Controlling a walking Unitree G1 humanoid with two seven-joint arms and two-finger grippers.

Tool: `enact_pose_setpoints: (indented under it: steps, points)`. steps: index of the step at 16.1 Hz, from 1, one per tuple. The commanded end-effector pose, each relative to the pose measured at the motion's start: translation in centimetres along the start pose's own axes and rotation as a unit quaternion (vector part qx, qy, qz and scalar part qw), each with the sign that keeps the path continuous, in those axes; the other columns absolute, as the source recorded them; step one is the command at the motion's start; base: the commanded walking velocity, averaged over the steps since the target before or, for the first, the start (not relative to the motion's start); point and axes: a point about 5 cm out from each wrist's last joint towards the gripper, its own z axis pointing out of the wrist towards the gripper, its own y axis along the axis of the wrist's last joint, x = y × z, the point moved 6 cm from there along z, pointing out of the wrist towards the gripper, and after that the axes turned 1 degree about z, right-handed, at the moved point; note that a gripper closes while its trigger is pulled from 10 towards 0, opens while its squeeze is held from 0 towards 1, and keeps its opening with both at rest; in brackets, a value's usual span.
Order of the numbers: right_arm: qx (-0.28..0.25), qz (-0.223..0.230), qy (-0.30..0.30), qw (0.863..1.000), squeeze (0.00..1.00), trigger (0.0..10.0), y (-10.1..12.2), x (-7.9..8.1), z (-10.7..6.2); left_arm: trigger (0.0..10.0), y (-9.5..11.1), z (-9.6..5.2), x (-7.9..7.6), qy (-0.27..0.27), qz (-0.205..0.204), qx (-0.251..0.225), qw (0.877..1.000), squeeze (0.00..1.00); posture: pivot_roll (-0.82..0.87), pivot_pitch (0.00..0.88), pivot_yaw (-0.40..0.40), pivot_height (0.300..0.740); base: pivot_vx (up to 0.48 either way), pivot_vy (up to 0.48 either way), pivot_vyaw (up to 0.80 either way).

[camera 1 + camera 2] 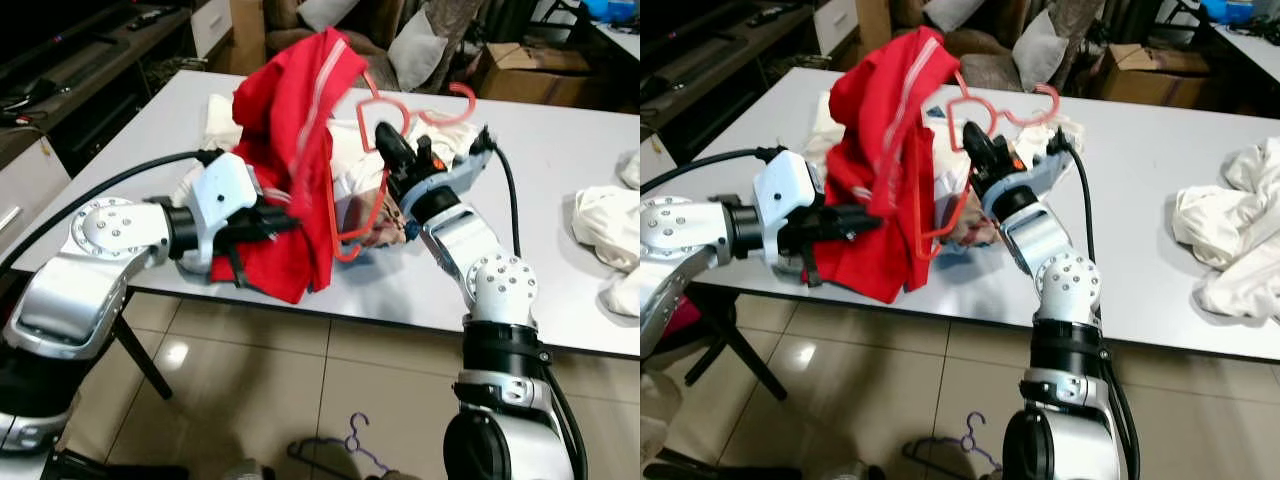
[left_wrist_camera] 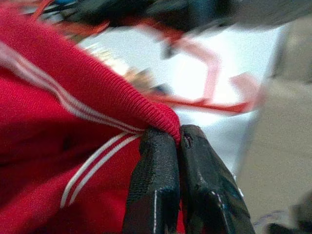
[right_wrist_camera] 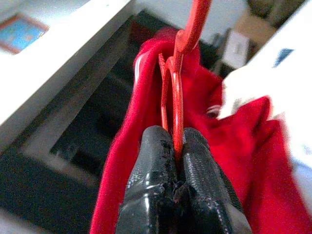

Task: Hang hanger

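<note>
A red plastic hanger (image 1: 385, 110) is held up over the white table (image 1: 560, 150), its hook (image 1: 462, 97) pointing to the right. My right gripper (image 1: 383, 137) is shut on the hanger's thin bar (image 3: 177, 112). A red garment with white stripes (image 1: 295, 150) is draped over the hanger's left side and hangs down near the table's front edge. My left gripper (image 1: 285, 220) is shut on the garment's ribbed hem (image 2: 146, 114), low on its left side.
White clothes (image 1: 610, 235) lie at the table's right end, and more pale laundry (image 1: 345, 165) lies behind the red garment. A purple hanger (image 1: 350, 440) lies on the tiled floor. A dark cabinet (image 1: 80, 70) stands to the left, cardboard boxes (image 1: 525, 70) behind.
</note>
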Motion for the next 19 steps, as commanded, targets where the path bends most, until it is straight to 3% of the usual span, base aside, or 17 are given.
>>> enact_pose_setpoints:
  steps: [1, 3, 5, 6, 9, 12, 14, 15, 17, 18, 19]
  points:
    - [-0.043, 0.027, 0.020, 0.998, 0.00, 10.0, 1.3, 1.7, 0.8, 0.0, 0.6, 0.2, -1.7, -0.047, -0.009, -0.015, 0.999, 0.00, -0.03, 0.000, 0.002, 0.740, 0.000, 0.000, 0.00]
    - [-0.073, 0.054, -0.002, 0.996, 0.00, 10.0, 1.9, 0.9, 1.5, 0.0, 1.9, 0.7, -3.5, -0.099, -0.046, -0.055, 0.993, 0.00, -0.02, 0.000, 0.013, 0.740, 0.000, 0.000, 0.00]
    - [-0.081, 0.069, -0.007, 0.994, 0.00, 10.0, 2.0, 0.8, 1.8, 0.0, 2.1, 1.1, -4.2, -0.116, -0.059, -0.064, 0.989, 0.00, -0.02, 0.000, 0.016, 0.740, 0.000, 0.000, 0.00]
    - [-0.092, 0.084, -0.011, 0.992, 0.00, 10.0, 2.2, 0.8, 2.2, 0.0, 1.9, 2.1, -5.1, -0.130, -0.075, -0.066, 0.986, 0.00, -0.02, 0.000, 0.022, 0.740, 0.000, 0.000, 0.00]
    - [-0.103, 0.108, -0.017, 0.989, 0.00, 10.0, 2.2, 0.7, 2.8, 0.0, 1.5, 3.5, -5.8, -0.134, -0.082, -0.062, 0.986, 0.00, -0.02, 0.000, 0.022, 0.740, 0.000, 0.000, 0.00]
    - [-0.084, 0.136, 0.000, 0.987, 0.00, 10.0, 1.4, 1.6, 2.9, 0.0, -0.9, 5.2, -2.0, -0.005, -0.052, -0.023, 0.998, 0.00, -0.02, 0.000, 0.023, 0.740, 0.000, 0.000, 0.00]
    - [-0.075, 0.129, 0.001, 0.989, 0.00, 10.0, 1.2, 1.5, 2.8, 0.0, -1.3, 4.7, -0.7, 0.029, -0.038, -0.014, 0.999, 0.00, -0.03, 0.000, 0.021, 0.740, 0.000, 0.000, 0.00]
    - [-0.046, 0.087, 0.007, 0.995, 0.00, 10.0, 0.5, 1.8, 2.6, 0.0, -1.3, 3.9, 1.2, 0.079, -0.024, -0.012, 0.996, 0.00, -0.02, 0.000, 0.013, 0.740, 0.000, 0.000, 0.00]
    - [-0.013, 0.036, 0.017, 0.999, 0.00, 10.0, -0.4, 2.1, 2.3, 0.0, -1.1, 3.0, 2.9, 0.123, -0.012, -0.011, 0.992, 0.00, -0.02, 0.000, 0.012, 0.740, 0.000, 0.000, 0.00]
    - [0.033, -0.046, 0.051, 0.997, 0.00, 10.0, -1.7, 2.9, 1.4, 0.0, -0.6, 1.8, 4.9, 0.172, 0.013, -0.015, 0.985, 0.00, -0.02, 0.000, 0.008, 0.740, 0.000, 0.000, 0.00]
    - [0.050, -0.071, 0.065, 0.994, 0.00, 10.0, -2.2, 3.3, 1.0, 0.0, -0.3, 1.4, 5.4, 0.185, 0.024, -0.018, 0.982, 0.00, -0.02, 0.000, 0.008, 0.740, 0.000, 0.000, 0.00]
